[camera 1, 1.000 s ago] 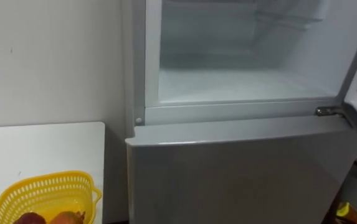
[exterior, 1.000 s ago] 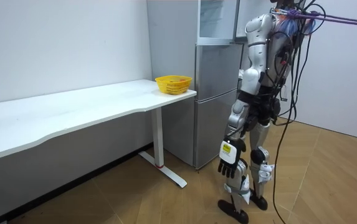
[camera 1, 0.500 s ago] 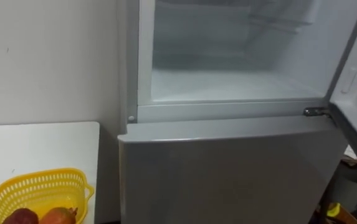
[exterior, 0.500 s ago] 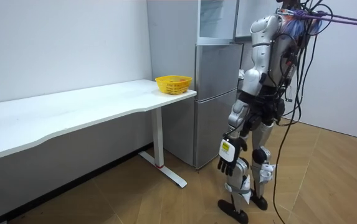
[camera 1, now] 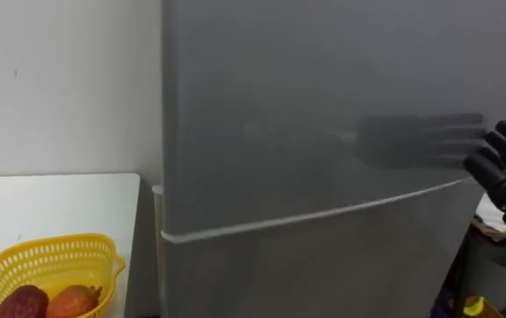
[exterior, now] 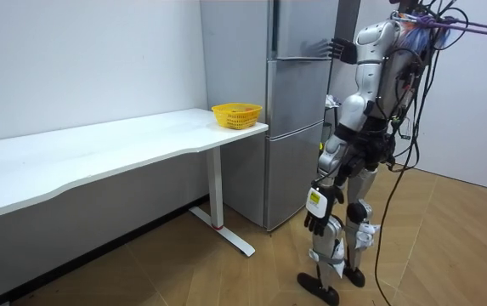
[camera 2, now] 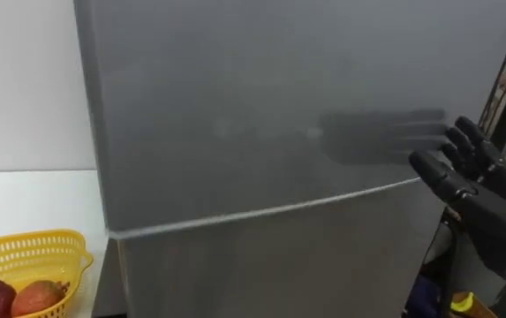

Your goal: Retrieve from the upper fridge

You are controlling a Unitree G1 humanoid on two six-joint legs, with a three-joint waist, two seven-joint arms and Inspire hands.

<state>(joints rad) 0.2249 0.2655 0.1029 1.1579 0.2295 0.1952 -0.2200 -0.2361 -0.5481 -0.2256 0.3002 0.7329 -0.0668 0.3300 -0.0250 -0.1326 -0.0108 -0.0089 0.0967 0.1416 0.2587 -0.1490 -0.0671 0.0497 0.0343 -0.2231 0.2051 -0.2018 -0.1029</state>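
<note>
The grey fridge's upper door (camera 1: 305, 115) stands slightly ajar, its left edge out from the lower door (camera 1: 323, 274). My right hand (camera 2: 473, 190) is open, its dark fingers straight and spread at the upper door's right edge, and its shadow falls on the door. In the room view I stand facing the fridge (exterior: 294, 127) with the right hand (exterior: 339, 47) raised against that door. My left hand (exterior: 315, 223) hangs at my side, fingers relaxed and holding nothing. At lower left, a yellow basket (camera 1: 45, 274) on the white table (camera 1: 67, 208) holds a dark red fruit (camera 1: 20, 301) and an orange one (camera 1: 71, 300).
The table's end stands close against the fridge's left side, with a plain wall behind it. A long stretch of the table (exterior: 99, 153) runs toward the room view's left. Wooden floor lies open around my feet.
The upper fridge door, open with a bare white compartment showing, has swung nearly shut. My right hand has come to the door's right edge. The left hand still hangs.
</note>
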